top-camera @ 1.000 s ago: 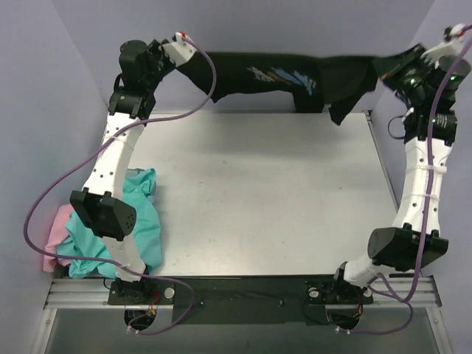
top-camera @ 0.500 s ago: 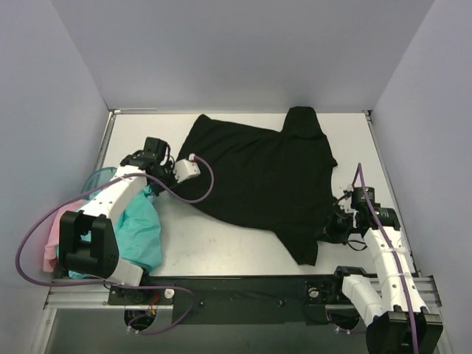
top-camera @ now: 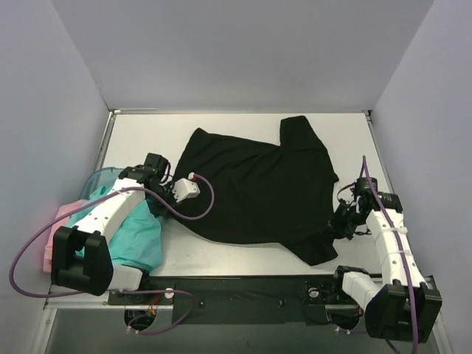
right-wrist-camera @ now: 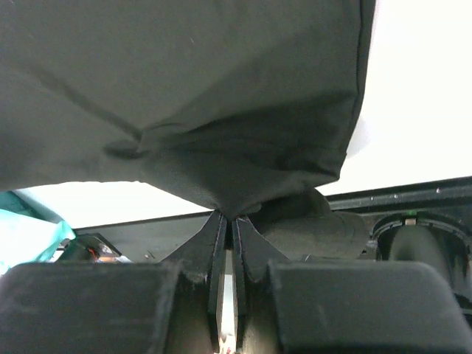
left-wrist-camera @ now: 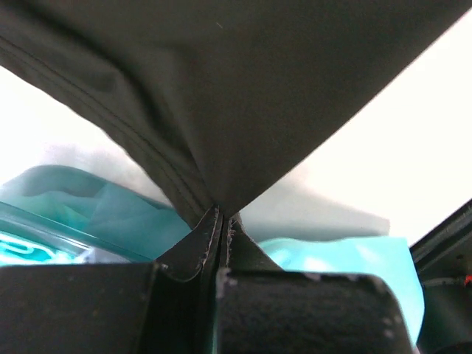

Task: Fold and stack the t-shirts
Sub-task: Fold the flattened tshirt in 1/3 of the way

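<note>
- Lavender-grey walls (top-camera: 221, 51) close off the far side and both flanks of a white table (top-camera: 147, 125); an aluminium rail (top-camera: 243, 291) runs along its near edge and carries both arm bases.
- Container: a translucent teal bin (top-camera: 94, 177) sits at the near-left corner, with only an arc of its rim showing in the top view. The left wrist view shows the same rim low on the left.
- Contents: a heap of teal t-shirts (top-camera: 140, 232) lies crumpled in and over the bin and spills toward the rail. How much of it is inside the wall, I cannot tell.
- A pink t-shirt (top-camera: 63, 221) lies bunched at the heap's outer side, against the left wall.
- Black t-shirt (top-camera: 258, 184): spread across the middle of the table and mostly flat, with slight wrinkles. One sleeve (top-camera: 302, 136) points to the far edge. Its near-left edge lies just beside the teal heap.
- Left gripper (left-wrist-camera: 221, 217): jaws pressed together on the black shirt's hemmed left edge; cloth fans upward from the pinch.
- Right gripper (right-wrist-camera: 230, 217): jaws clamped on a gathered fold at the shirt's near-right corner, the fabric puckering into the pinch.
- Both arms sit low over the table, and the shirt spans between the two pinch points.
- Purple cables (top-camera: 22, 251) loop from each wrist back to the rail.
</note>
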